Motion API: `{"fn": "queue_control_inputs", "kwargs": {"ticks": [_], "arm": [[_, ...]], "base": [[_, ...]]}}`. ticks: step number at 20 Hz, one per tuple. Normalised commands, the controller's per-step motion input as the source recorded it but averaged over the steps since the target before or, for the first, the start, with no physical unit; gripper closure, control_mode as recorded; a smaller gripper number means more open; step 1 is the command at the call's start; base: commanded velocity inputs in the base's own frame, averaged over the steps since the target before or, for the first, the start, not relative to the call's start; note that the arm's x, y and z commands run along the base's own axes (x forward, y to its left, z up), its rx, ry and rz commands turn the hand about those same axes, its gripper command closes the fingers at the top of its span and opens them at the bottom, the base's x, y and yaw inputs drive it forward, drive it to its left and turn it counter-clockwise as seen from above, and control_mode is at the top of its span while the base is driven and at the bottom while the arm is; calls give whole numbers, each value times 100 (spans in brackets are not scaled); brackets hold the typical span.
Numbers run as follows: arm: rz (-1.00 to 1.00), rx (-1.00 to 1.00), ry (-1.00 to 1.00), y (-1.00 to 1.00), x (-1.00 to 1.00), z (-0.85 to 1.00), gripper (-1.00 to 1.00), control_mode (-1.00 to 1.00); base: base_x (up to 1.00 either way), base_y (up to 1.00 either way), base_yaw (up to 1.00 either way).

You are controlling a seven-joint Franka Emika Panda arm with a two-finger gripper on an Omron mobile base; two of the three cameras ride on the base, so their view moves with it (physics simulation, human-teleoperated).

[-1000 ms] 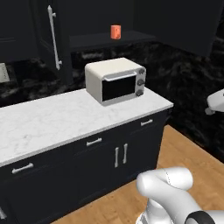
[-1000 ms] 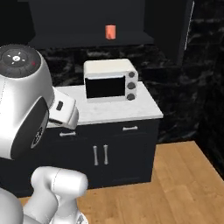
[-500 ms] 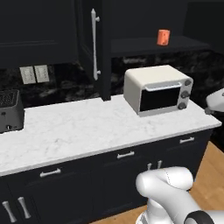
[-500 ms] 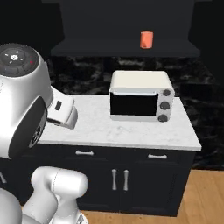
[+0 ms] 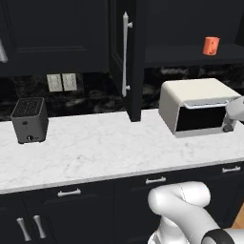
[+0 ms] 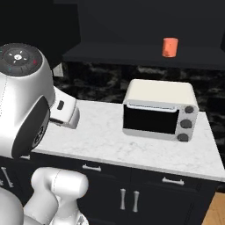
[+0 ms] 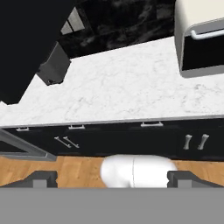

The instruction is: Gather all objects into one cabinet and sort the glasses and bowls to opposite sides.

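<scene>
One of the glasses, an orange mug [image 5: 211,45] [image 6: 170,47], stands on the shelf of the open black upper cabinet [image 5: 190,59], above the microwave. The cabinet's door [image 5: 136,57] hangs open with its long white bar handle [image 5: 125,55] facing me. The bowls are out of view. My gripper [image 7: 113,178] is open, its two dark fingertips [image 7: 43,178] set wide apart with nothing between them. It points down at the counter front and wooden floor, well short of the cabinet.
A white microwave [image 5: 198,107] [image 6: 158,110] [image 7: 201,39] sits at the right of the marble counter [image 5: 105,152]. A dark toaster [image 5: 30,120] [image 7: 54,68] stands at the left, below wall outlets [image 5: 62,82]. Black drawers and doors [image 7: 144,140] line the counter front.
The base has turned left, so the whole scene slid right in the left base view. The toaster and outlets came into view. The gripper stays open.
</scene>
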Motion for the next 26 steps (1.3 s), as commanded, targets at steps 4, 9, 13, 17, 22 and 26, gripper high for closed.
{"fn": "queue_control_inputs", "kwargs": {"ticks": [4, 9, 13, 17, 22, 26], "arm": [[0, 0, 0, 0, 0, 0, -100, 100], [0, 0, 0, 0, 0, 0, -100, 100], [0, 0, 0, 0, 0, 0, -100, 100], [0, 0, 0, 0, 0, 0, -100, 100], [0, 0, 0, 0, 0, 0, -100, 100], [0, 0, 0, 0, 0, 0, -100, 100]], "base": [[44, -14, 13], [25, -9, 0], [31, -24, 0], [34, -24, 0], [20, -19, 0], [29, -28, 0]]}}
